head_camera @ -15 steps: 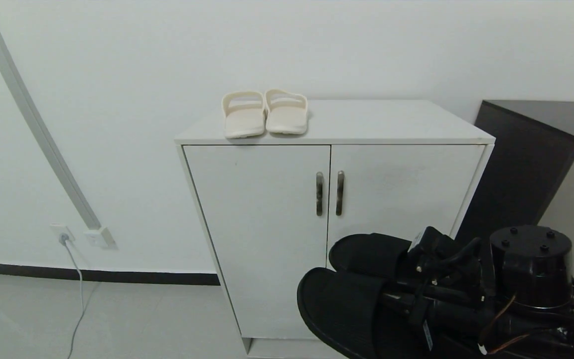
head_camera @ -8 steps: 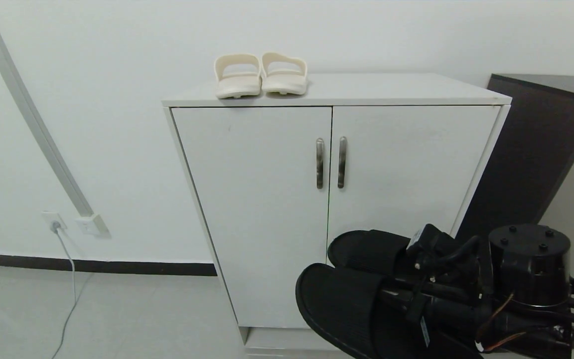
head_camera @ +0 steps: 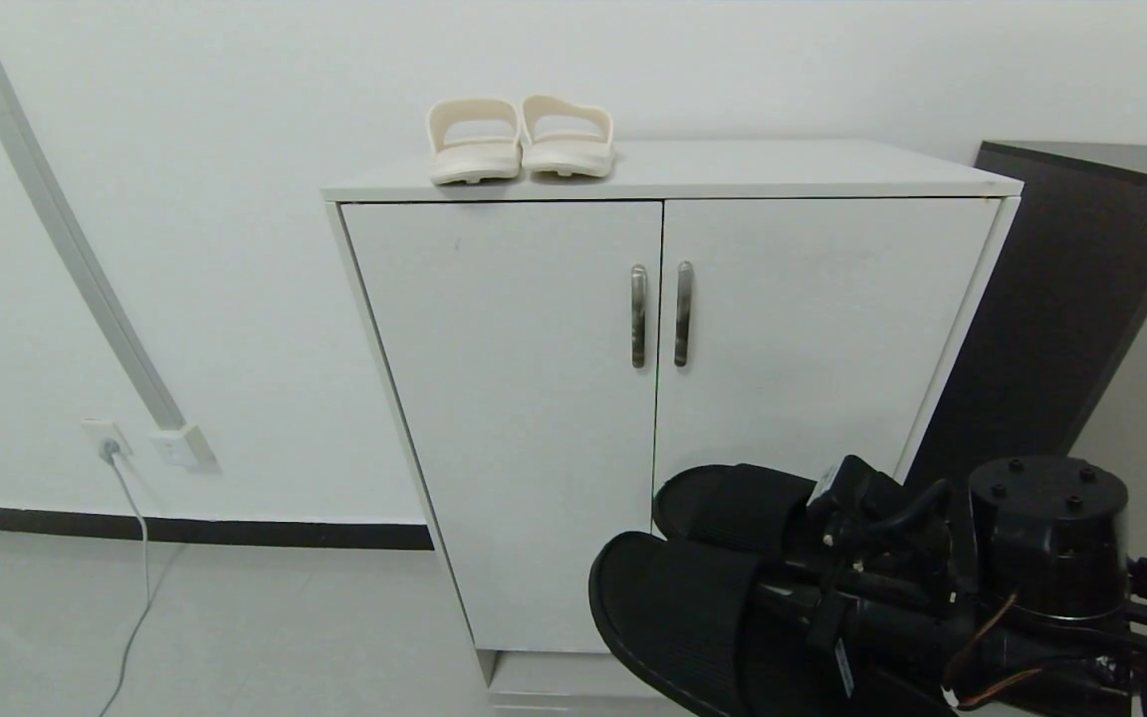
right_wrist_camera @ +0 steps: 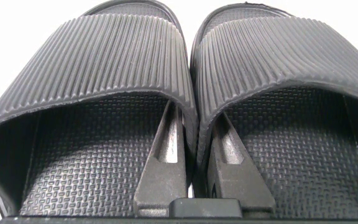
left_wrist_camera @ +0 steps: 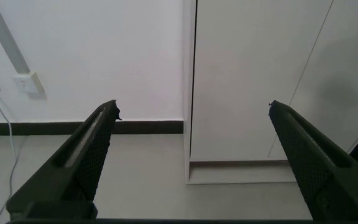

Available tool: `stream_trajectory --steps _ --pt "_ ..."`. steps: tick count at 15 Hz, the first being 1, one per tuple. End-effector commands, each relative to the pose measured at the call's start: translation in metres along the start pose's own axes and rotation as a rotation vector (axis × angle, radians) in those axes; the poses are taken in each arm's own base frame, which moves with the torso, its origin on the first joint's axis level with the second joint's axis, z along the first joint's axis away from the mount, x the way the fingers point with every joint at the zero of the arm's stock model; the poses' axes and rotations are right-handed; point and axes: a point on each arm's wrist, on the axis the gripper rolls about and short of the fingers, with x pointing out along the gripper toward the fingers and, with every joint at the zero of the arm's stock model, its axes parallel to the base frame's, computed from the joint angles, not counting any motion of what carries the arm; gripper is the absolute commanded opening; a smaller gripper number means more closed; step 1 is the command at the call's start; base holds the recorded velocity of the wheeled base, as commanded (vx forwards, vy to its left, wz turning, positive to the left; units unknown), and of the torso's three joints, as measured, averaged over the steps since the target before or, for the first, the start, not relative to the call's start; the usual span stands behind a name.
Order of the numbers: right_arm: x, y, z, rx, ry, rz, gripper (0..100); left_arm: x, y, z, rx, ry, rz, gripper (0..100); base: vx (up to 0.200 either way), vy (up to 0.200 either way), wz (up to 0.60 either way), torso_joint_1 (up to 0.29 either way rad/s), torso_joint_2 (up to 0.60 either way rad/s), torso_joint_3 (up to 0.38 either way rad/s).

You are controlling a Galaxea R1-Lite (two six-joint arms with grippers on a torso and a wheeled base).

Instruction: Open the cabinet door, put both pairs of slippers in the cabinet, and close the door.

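A white cabinet (head_camera: 494, 398) stands against the wall with both doors shut, their two metal handles (head_camera: 638, 316) side by side at the middle seam. On its top, toward the left, sits a cream pair of slippers (head_camera: 521, 139). Low in front of the right door, my right gripper (head_camera: 812, 578) is shut on a black pair of slippers (head_camera: 693, 607). In the right wrist view its fingers (right_wrist_camera: 169, 155) reach in under the straps and pinch the inner walls of the black slippers (right_wrist_camera: 123, 68) together. My left gripper (left_wrist_camera: 192, 106) is open and holds nothing, facing the cabinet's (left_wrist_camera: 247, 81) lower left corner.
A dark cabinet (head_camera: 1061, 299) stands right beside the white one. On the wall to the left are a slanted grey conduit (head_camera: 56, 229) and a socket (head_camera: 106, 438) with a cable hanging to the floor. Bare floor (head_camera: 235, 637) lies left of the cabinet.
The whole head picture has shifted, so the camera has moved: the cabinet top now sits higher in the view. The black slippers stay held in my right gripper.
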Motion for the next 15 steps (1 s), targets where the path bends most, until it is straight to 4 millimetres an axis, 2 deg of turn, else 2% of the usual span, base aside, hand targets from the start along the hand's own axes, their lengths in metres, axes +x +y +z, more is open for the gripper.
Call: stream_trajectory --steps 1,6,7,9,10,12,15 --pt "0.001 0.000 -0.001 0.000 0.001 0.004 0 0.001 0.000 0.000 0.003 0.020 0.001 100 0.000 0.000 0.00 0.000 0.00 0.000" --pt "0.003 0.001 -0.004 0.002 -0.008 -0.004 0 0.005 0.000 0.003 0.059 0.066 0.001 100 0.000 0.000 0.00 0.000 0.00 0.000" --pt "0.005 0.001 -0.005 0.000 -0.002 -0.003 0 0.005 0.000 0.013 0.069 0.049 0.000 100 0.000 0.000 0.00 0.000 0.00 0.000" --pt "0.007 0.001 -0.007 0.000 -0.003 0.000 0 0.010 0.000 0.062 0.023 0.026 -0.007 100 0.000 0.000 0.00 0.000 0.00 0.000" --pt "0.007 0.002 -0.007 -0.002 -0.005 0.004 0 0.021 0.000 0.074 0.016 0.076 -0.065 100 0.000 0.000 0.00 -0.017 0.19 0.129" --pt "0.006 0.003 -0.006 -0.004 -0.008 0.008 0 0.043 -0.004 0.093 0.002 0.148 -0.205 100 0.000 0.000 0.00 0.010 0.09 0.063" --pt "0.005 0.003 -0.005 0.000 -0.013 0.007 0 0.066 -0.009 0.118 0.002 0.126 -0.421 100 0.000 0.000 0.00 0.000 0.00 0.000"
